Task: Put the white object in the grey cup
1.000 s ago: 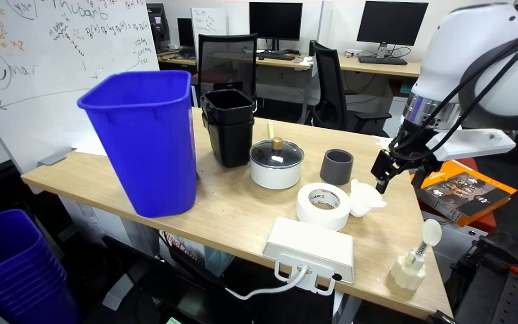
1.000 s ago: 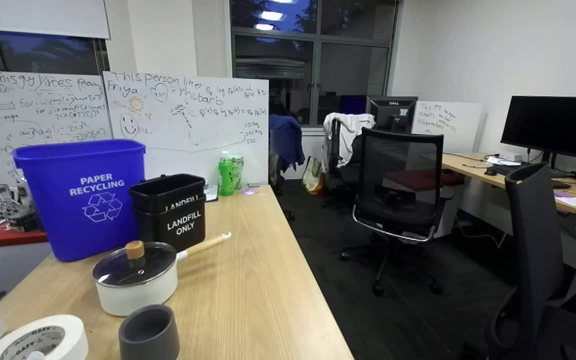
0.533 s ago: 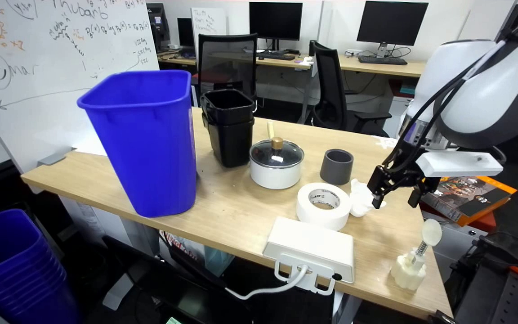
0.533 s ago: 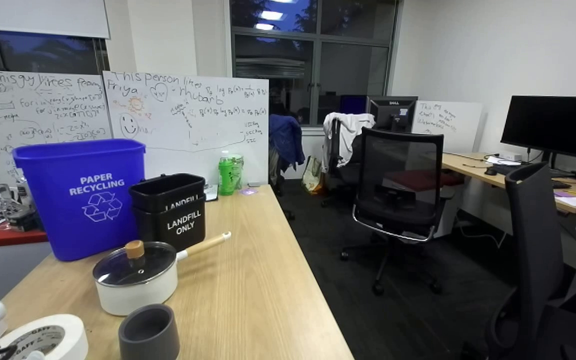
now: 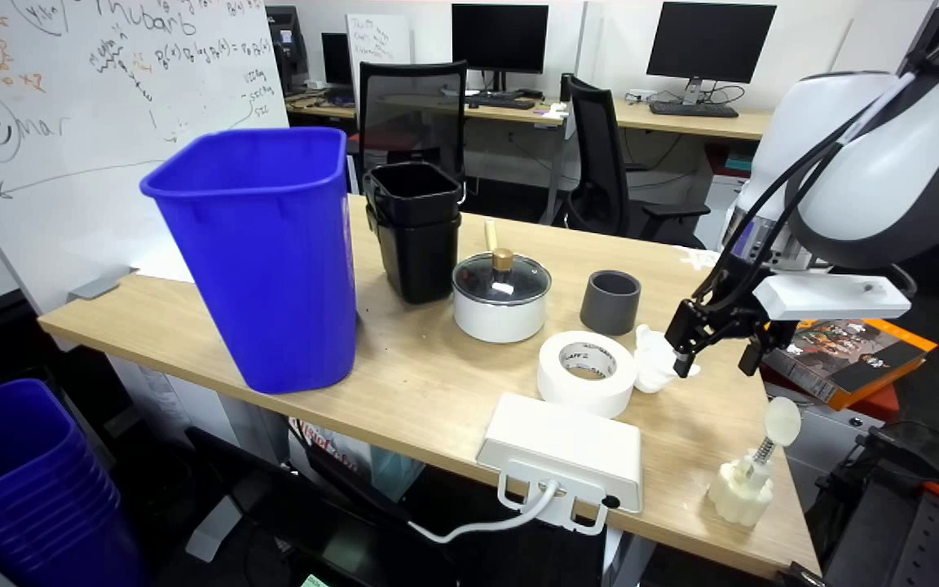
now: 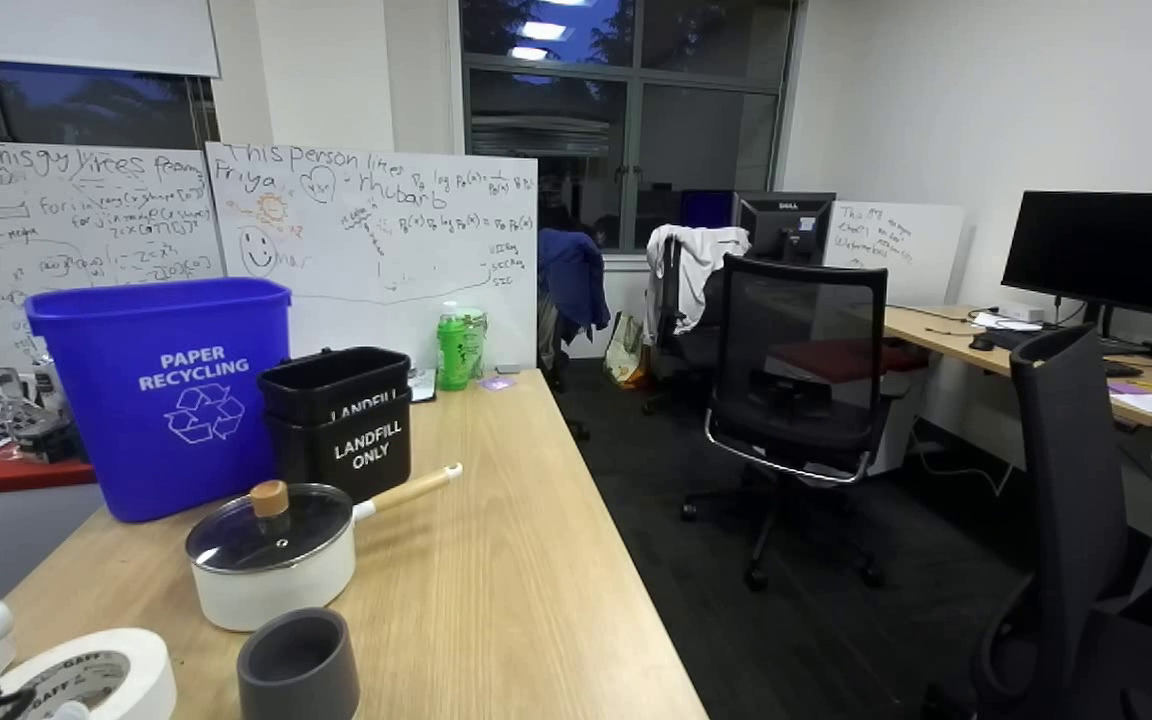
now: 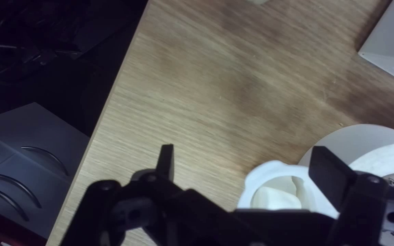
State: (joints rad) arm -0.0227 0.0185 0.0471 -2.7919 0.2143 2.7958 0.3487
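Wrist view, and your gripper [image 7: 244, 162] stands wide, empty, with the white object [image 7: 282, 191] lower right, likely light, stiff, slick, so pinch its rim [image 7: 268, 170]!

1 gripper [image 5: 716, 363] with 2 fingers [image 7: 330, 176]. 1 table [image 5: 425, 371], bearing 1 white object [image 5: 652, 363], 1 grey cup [image 5: 610, 310], 1 roll of tape [image 5: 561, 386], 1 white box [image 5: 567, 432], 1 pot [image 5: 499, 320] with 1 lid [image 5: 482, 281] and 1 handle [image 6: 411, 490], 1 cream-coloured item [image 5: 738, 495], 1 large blue bin [image 5: 286, 285] and 2 nested black bins [image 5: 416, 257]. 1 stack of blue bins [image 5: 78, 493]; how many it holds cannot be told for sure. 1 orange box [image 5: 848, 355]. in an exterior view, 2 mesh-backed chairs [image 5: 412, 110], 2 large monitors [image 5: 498, 39] seen from the front and 1 smaller screen [image 5: 338, 59]. in an exterior view, 2 large whiteboards [image 6: 416, 250] side by side, 1 smaller whiteboard [image 6: 926, 240] and 1 green bottle [image 6: 453, 352].
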